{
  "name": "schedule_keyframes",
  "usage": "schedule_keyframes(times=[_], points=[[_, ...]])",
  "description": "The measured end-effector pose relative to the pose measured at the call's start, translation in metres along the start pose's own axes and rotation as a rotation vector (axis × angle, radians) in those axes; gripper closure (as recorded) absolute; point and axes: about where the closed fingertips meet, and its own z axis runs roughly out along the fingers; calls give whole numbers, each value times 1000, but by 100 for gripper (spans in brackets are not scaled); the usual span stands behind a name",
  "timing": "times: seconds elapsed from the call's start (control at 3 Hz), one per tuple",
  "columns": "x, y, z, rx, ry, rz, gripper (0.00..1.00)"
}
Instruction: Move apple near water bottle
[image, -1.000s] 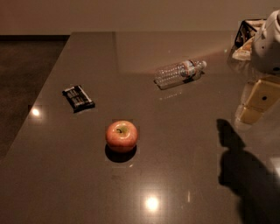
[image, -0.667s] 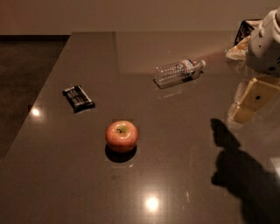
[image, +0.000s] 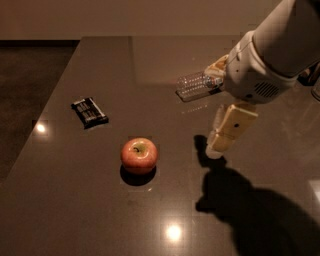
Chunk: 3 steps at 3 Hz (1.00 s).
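The red apple (image: 139, 155) with a yellowish top stands upright on the dark table (image: 100, 210), left of centre. The clear water bottle (image: 194, 85) lies on its side farther back and to the right; its cap end is hidden behind my arm. My gripper (image: 216, 149) hangs pointing down, well above the table, to the right of the apple and in front of the bottle. It holds nothing that I can see and does not touch the apple.
A flat black snack bar wrapper (image: 90, 111) lies to the left, behind the apple. My white arm (image: 270, 60) fills the upper right and casts a large shadow at the lower right. The table's left edge runs diagonally along the dark floor.
My arm and gripper have moved left from the right edge, toward the apple and lower over the table. The apple, bottle and wrapper have not moved.
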Motion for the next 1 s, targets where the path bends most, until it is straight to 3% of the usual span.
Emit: schedule_keyframes(times=[0.67, 1.0], points=[[-59, 37, 67, -134, -73, -104, 0], [-76, 52, 93, -173, -78, -136, 0]])
